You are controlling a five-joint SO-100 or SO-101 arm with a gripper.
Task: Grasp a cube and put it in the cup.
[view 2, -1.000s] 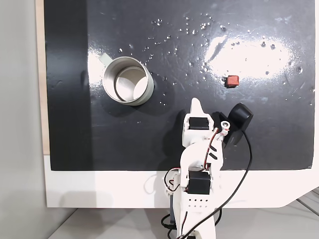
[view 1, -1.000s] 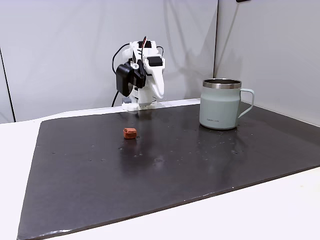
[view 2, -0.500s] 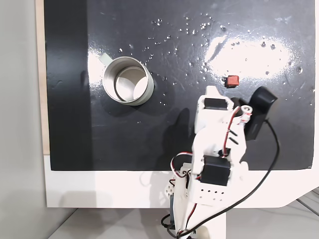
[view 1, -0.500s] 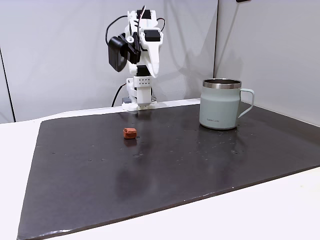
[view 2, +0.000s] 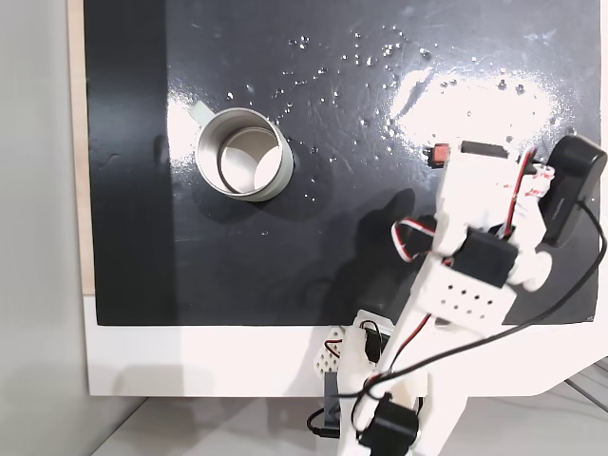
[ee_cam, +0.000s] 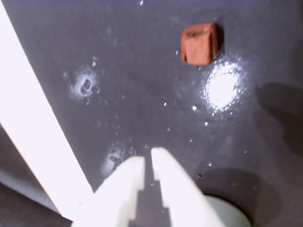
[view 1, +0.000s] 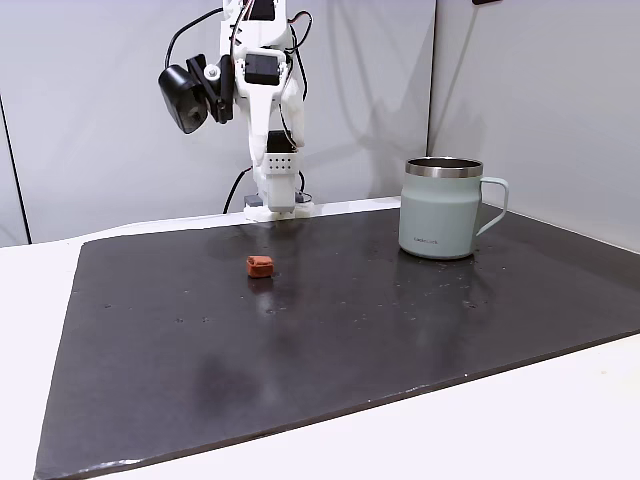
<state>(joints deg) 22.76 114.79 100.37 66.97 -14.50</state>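
- The small brick-red cube (ee_cam: 199,43) lies flat on your dark, glossy mat (view 1: 400,330); the wrist view shows it near the top, right of centre, with nothing touching it.
- In a fixed view from the front, the cube (view 1: 260,266) sits left of centre on the mat, ahead of the arm's base. In a fixed view from above, most of it (view 2: 438,154) shows, just left of the upper end of the arm.
- The pale mint-green mug with a steel rim and side handle (view 1: 441,208) stands upright on the mat, well apart from the cube and to its right in the front view. From above, you can see the mug's (view 2: 241,153) inside, and it holds nothing.
- Your white two-finger tool (ee_cam: 148,158) enters the wrist view from the bottom edge. Its fingertips stand nearly together with a narrow slit between them, and they grasp nothing.
- The tool is above the mat, well short of the cube.
- The white arm (view 1: 262,90) stands raised at the far edge of the mat, on the white desk (view 1: 520,430).
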